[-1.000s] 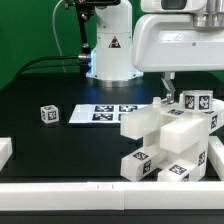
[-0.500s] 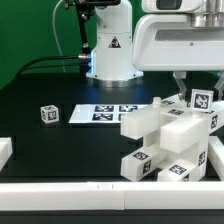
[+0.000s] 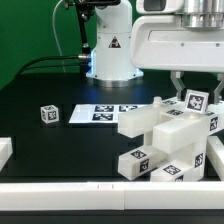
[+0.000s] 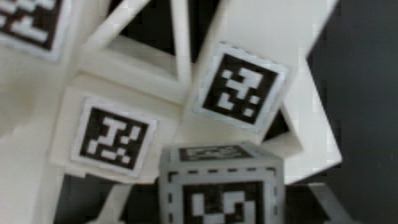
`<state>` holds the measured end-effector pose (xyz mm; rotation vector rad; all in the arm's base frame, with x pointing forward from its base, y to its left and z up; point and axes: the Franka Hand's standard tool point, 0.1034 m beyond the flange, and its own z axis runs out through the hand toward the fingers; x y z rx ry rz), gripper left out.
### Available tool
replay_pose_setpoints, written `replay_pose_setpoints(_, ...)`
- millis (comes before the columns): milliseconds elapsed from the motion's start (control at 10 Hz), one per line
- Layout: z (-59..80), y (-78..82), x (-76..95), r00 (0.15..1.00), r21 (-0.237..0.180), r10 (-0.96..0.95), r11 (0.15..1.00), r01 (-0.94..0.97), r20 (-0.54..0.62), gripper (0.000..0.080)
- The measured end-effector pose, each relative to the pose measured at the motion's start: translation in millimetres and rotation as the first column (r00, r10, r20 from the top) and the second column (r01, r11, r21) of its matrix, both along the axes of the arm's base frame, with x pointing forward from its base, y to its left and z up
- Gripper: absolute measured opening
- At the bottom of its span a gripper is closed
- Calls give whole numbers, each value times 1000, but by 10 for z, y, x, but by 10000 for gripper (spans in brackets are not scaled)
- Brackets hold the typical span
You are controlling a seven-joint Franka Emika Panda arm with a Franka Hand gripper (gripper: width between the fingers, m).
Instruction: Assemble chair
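Note:
The chair lies nearly assembled from white tagged parts at the exterior view's right [image 3: 165, 140]: chunky blocks and X-braced panels [image 4: 160, 60]. My gripper [image 3: 196, 98] stands over the top of the chair. Its fingers are shut on either side of a small tagged chair block [image 3: 195, 101]. In the wrist view that block [image 4: 217, 185] sits between the dark fingers [image 4: 331, 198], with my gripper [image 4: 217, 205] closed around it and the braced panels behind it. One more small tagged cube [image 3: 48, 114] rests alone on the black table at the exterior view's left.
The marker board [image 3: 100, 113] lies flat on the black table, between the lone cube and the chair. Plain white edge blocks sit at the front left [image 3: 5, 150] and along the front edge [image 3: 100, 195]. The arm's base [image 3: 108, 50] stands at the back.
The gripper has stayed over the top of the chair and its fingers have closed from wide open onto the tagged block. The chair has shifted slightly.

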<state>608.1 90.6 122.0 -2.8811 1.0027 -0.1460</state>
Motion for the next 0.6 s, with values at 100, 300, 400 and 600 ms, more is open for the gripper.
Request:
replay_pose_setpoints(100, 2, -1, 22, 993, 49, -117, 992, 116, 16, 281)
replay_pose_setpoints(300, -2, -24, 44, 948, 135, -317, 940, 312, 22, 282)
replay_pose_setpoints(400, -5, -23, 43, 926, 145, -378, 916, 373, 7, 282)
replay_pose_setpoints(600, -9, -21, 41, 891, 155, -454, 880, 450, -11, 282)
